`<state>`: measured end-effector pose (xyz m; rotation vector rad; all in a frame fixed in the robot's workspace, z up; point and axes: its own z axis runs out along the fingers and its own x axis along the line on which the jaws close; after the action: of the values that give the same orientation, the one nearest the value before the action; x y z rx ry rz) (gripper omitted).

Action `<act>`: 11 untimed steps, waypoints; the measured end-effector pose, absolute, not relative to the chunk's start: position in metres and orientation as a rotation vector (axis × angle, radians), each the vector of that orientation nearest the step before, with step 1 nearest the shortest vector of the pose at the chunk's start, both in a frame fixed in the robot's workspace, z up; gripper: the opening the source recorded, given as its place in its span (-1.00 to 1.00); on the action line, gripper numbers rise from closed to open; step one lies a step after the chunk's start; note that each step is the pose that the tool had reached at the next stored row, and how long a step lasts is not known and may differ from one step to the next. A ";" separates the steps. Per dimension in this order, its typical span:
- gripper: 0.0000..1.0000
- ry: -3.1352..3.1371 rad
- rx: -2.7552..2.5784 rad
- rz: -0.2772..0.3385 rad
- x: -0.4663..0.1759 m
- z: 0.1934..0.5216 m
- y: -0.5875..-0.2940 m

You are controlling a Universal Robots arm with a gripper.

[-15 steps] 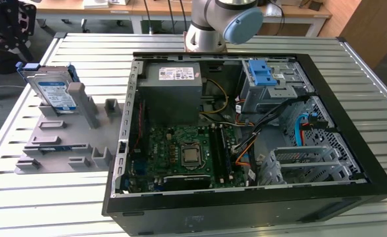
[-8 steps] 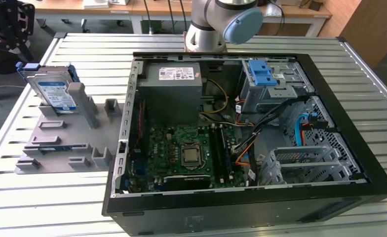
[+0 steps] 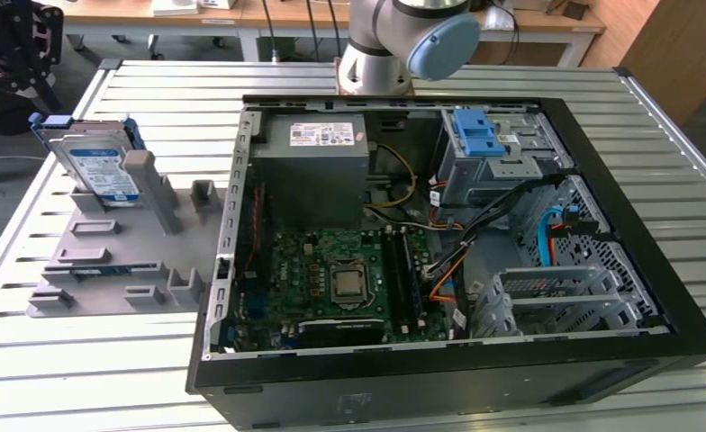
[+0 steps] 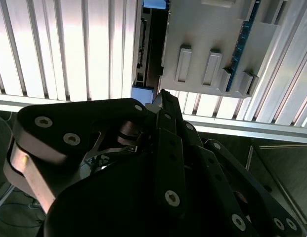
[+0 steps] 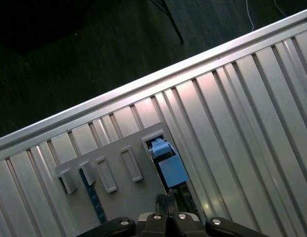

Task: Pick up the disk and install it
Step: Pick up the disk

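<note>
Hovering beyond the tabletop's [image 3: 65, 360] edge, the hand [image 3: 7, 52] shows as a dark shape in the upper left of the exterior view, above the floor. In the second wrist view its black links [image 4: 168, 163] fill the foreground. The hand is closed. Nothing shows in its grip.

Nearest to it is the disk [image 3: 101, 166], near the exterior view's left edge. It stands on its edge, leaning a little, at the far end of a grey slotted rack [image 3: 125, 261], with its white-and-blue label facing the camera and its blue frame [image 3: 53, 121] showing at the top. In both wrist views the disk is seen edge-on, a thin strip with a blue end [image 5: 171, 169] against the rack's side, and the hand is clear of it.

Just beside the rack, toward the exterior view's right, lies an open black computer case [image 3: 449, 364]. Inside it are a grey power box [image 3: 311, 166] at the back, a green circuit board [image 3: 341, 279] in front of that, and a light-blue latch [image 3: 479, 135] on a metal cage at the upper right. The arm's base [image 3: 384, 54] stands behind the case.
</note>
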<state>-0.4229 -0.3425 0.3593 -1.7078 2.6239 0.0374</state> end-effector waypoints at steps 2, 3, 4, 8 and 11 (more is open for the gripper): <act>-0.79 2.623 -1.709 0.037 -0.423 0.359 -0.342; -0.79 2.623 -1.710 0.037 -0.423 0.359 -0.342; -0.79 2.622 -1.710 0.037 -0.423 0.359 -0.342; -0.79 2.621 -1.713 0.037 -0.423 0.359 -0.342; -0.79 2.619 -1.715 0.037 -0.423 0.359 -0.342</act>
<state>-0.4229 -0.3425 0.3593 -1.7149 2.6193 0.0374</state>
